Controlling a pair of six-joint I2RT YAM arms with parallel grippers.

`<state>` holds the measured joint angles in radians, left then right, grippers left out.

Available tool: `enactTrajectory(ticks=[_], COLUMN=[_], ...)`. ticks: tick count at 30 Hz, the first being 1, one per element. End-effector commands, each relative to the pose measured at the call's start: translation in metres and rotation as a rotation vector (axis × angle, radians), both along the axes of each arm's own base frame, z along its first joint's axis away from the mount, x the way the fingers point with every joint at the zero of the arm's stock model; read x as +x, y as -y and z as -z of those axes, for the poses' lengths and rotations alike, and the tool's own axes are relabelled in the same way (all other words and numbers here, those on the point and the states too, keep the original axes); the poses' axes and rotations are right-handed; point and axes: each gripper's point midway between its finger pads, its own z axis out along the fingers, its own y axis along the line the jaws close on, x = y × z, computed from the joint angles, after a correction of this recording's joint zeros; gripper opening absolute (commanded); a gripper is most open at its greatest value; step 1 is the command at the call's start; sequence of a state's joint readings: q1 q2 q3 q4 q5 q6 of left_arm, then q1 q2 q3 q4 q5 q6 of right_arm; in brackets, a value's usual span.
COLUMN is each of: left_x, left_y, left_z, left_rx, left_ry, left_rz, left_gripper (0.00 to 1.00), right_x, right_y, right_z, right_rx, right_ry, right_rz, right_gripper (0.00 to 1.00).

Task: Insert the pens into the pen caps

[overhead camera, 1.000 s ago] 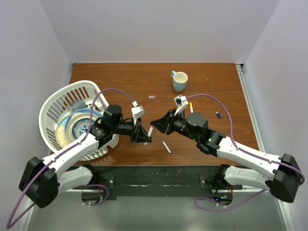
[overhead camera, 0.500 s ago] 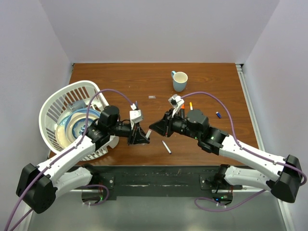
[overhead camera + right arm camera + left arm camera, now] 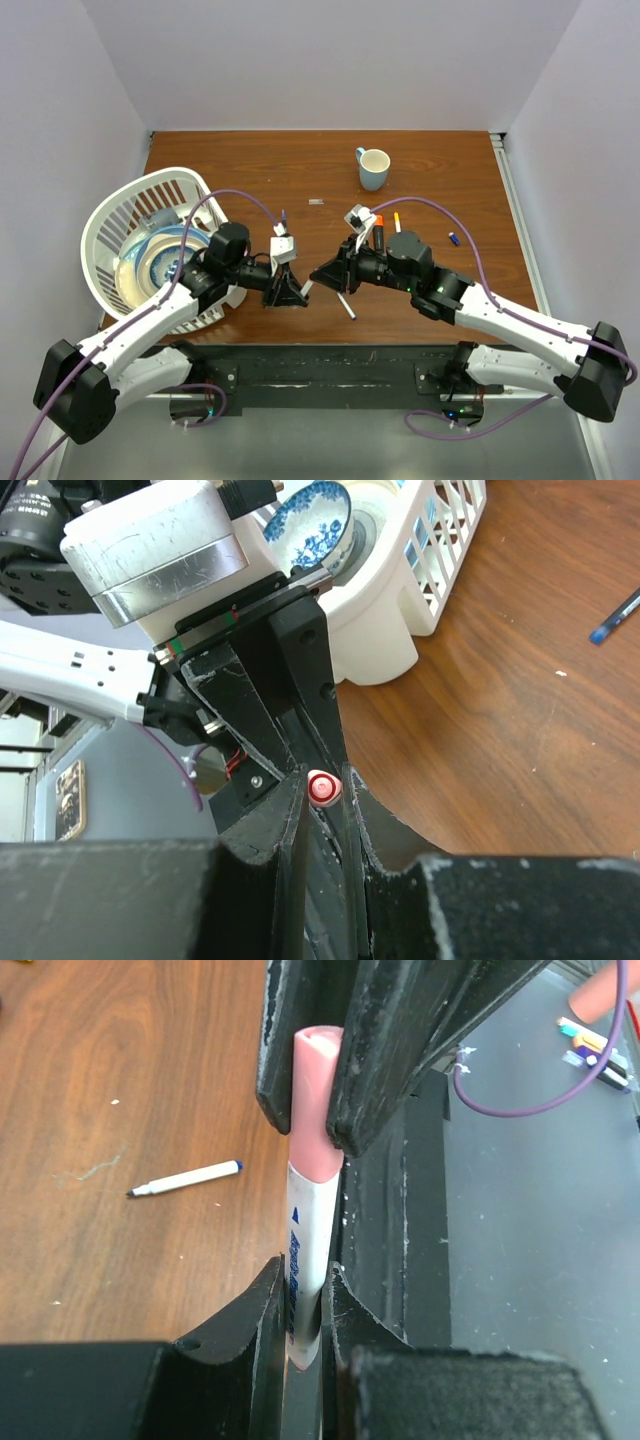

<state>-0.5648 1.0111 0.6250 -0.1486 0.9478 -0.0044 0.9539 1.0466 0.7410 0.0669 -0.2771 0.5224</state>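
Left gripper (image 3: 303,1278) clamped on barrel of white pen (image 3: 302,1225); right gripper (image 3: 325,798) clamped on pink cap (image 3: 316,1100). Cap sits over the pen's upper end, the pair held between the arms over the near edge of the table (image 3: 120,1070). Second white pen (image 3: 186,1177) lies loose on the wood nearby, dark tip bare.

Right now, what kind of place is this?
Probably a robot testing booth, not a home: a left arm and a right arm are bolted at a wooden table edge, with plain white walls close around.
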Motion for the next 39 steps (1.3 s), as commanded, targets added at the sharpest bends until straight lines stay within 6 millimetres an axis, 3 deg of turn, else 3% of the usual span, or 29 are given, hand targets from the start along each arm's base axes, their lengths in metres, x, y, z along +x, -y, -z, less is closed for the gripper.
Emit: enactTrajectory(ticks=[1, 9, 13, 16, 18, 22, 23, 26, 30, 31, 32, 34, 35, 37, 38, 39], left_x=[0.056, 0.056, 0.061, 0.062, 0.061, 0.065, 0.064, 0.075, 0.100, 0.114, 0.129, 0.143, 0.149, 0.159, 0.167, 0.172], left_y=[0.012, 0.012, 0.011, 0.009, 0.006, 0.000, -0.001, -0.005, -0.006, -0.009, -0.006, 0.001, 0.010, 0.021, 0.029, 0.038], left_z=[-0.141, -0.128, -0.121, -0.112, -0.106, -0.103, -0.104, -0.110, -0.118, -0.115, -0.099, -0.089, -0.073, -0.070, -0.048, -0.053], left_rx=[-0.322, -0.298, -0.284, -0.274, -0.273, -0.276, -0.281, -0.268, -0.275, -0.268, -0.220, -0.156, -0.112, -0.106, -0.058, -0.059], left_ry=[0.551, 0.535, 0.477, 0.424, 0.402, 0.369, 0.354, 0.303, 0.197, 0.152, 0.103, 0.078, 0.063, 0.015, -0.038, -0.057], left_rz=[-0.103, -0.101, -0.143, -0.187, -0.210, -0.292, -0.303, -0.390, -0.538, -0.626, -0.688, -0.782, -0.796, -0.873, -0.892, -0.893], left_gripper=[0.00, 0.00, 0.00, 0.00, 0.00, 0.00, 0.00, 0.00, 0.00, 0.00, 0.00, 0.00, 0.00, 0.00, 0.00, 0.00], right_x=[-0.145, -0.139, -0.118, -0.080, -0.054, -0.026, -0.024, -0.004, -0.006, -0.004, -0.003, -0.003, 0.002, 0.003, 0.008, 0.009], right_y=[0.056, 0.052, 0.041, 0.034, 0.031, 0.029, 0.032, 0.054, 0.081, 0.088, 0.095, 0.113, 0.121, 0.135, 0.143, 0.149], right_z=[0.124, 0.113, 0.091, 0.072, 0.055, 0.015, 0.002, -0.010, -0.021, -0.018, -0.016, -0.015, -0.014, -0.012, -0.009, -0.009], right_rx=[-0.448, -0.431, -0.395, -0.379, -0.348, -0.198, -0.164, -0.180, -0.127, -0.135, -0.140, -0.147, -0.156, -0.172, -0.188, -0.197], right_ry=[-0.510, -0.482, -0.431, -0.334, -0.258, -0.171, -0.149, -0.089, -0.048, -0.041, -0.037, -0.045, -0.034, -0.017, -0.004, -0.001], right_rz=[-0.440, -0.419, -0.300, -0.112, 0.012, 0.164, 0.176, 0.322, 0.376, 0.406, 0.431, 0.487, 0.531, 0.571, 0.613, 0.635], right_gripper=[0.00, 0.00, 0.00, 0.01, 0.21, 0.40, 0.43, 0.51, 0.64, 0.73, 0.78, 0.88, 0.90, 0.93, 0.95, 0.97])
